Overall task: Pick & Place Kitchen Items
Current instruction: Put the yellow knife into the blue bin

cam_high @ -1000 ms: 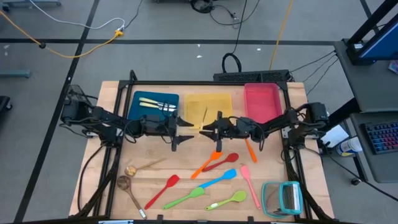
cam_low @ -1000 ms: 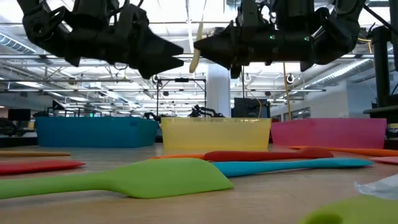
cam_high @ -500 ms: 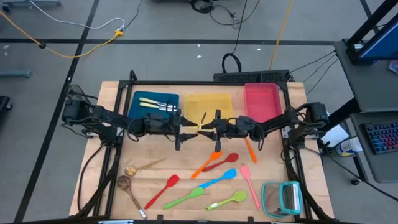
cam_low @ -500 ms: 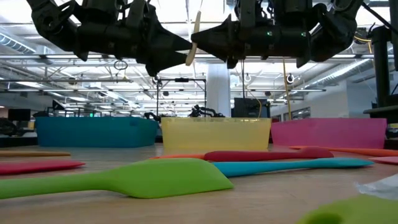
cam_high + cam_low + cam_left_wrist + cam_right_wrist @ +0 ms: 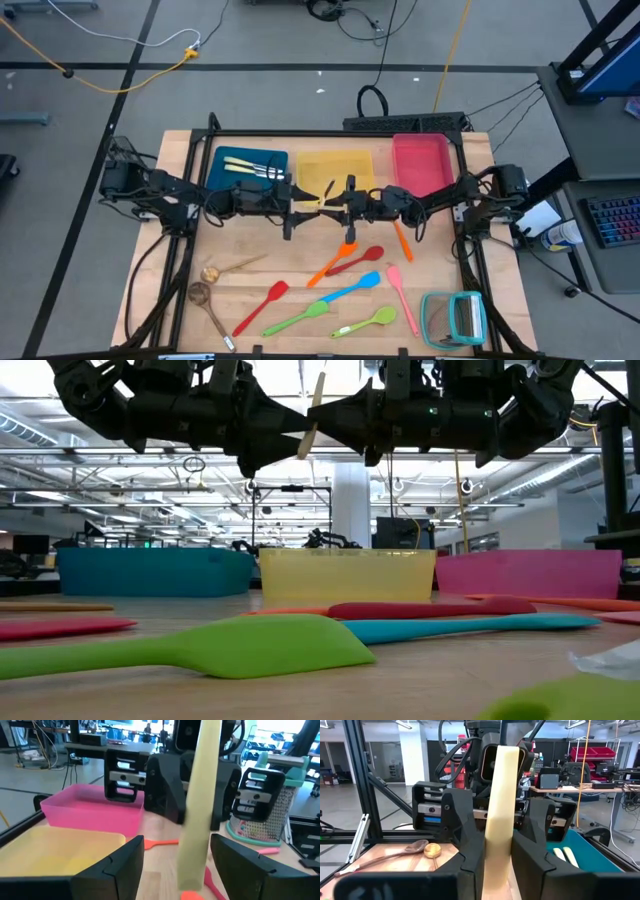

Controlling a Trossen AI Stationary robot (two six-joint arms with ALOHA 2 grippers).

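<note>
Right gripper [image 5: 334, 207]: held above the table, over the near edge of the yellow tray [image 5: 338, 170]; its fingers [image 5: 470, 845] are clamped on a pale cream utensil handle [image 5: 497, 810], one on each flat side.
Pale utensil handle: a flat cream strip, tilted a little off upright in the low view [image 5: 315, 415], sticking out past the right gripper's fingertips toward the left gripper.
Left gripper [image 5: 300, 207]: tip to tip with the right gripper at the same height; its fingers [image 5: 125, 865] are spread wide with the pale handle [image 5: 197, 805] between them, gaps showing on both sides, so not yet gripping.
Blue tray [image 5: 250, 172]: behind the left gripper; two pale-handled cutlery pieces [image 5: 250, 166] lie in it.
Pink tray [image 5: 421, 163]: behind the right arm, beside the yellow tray.
Orange spatula [image 5: 332, 263]: on the table just in front of the two grippers, beside a red spoon [image 5: 360, 260].
Second orange utensil [image 5: 402, 240]: under the right arm, near its gripper.
Blue spatula [image 5: 350, 291], green spatula [image 5: 298, 318], green spoon [image 5: 368, 322], red spatula [image 5: 262, 305], pink spatula [image 5: 402, 295]: spread farther forward of the grippers, near the table's front.
Wooden spoons [image 5: 205, 285]: two, forward of the left arm.
Teal-framed grater [image 5: 456, 318]: front corner on the right arm's side, well apart from both grippers.
</note>
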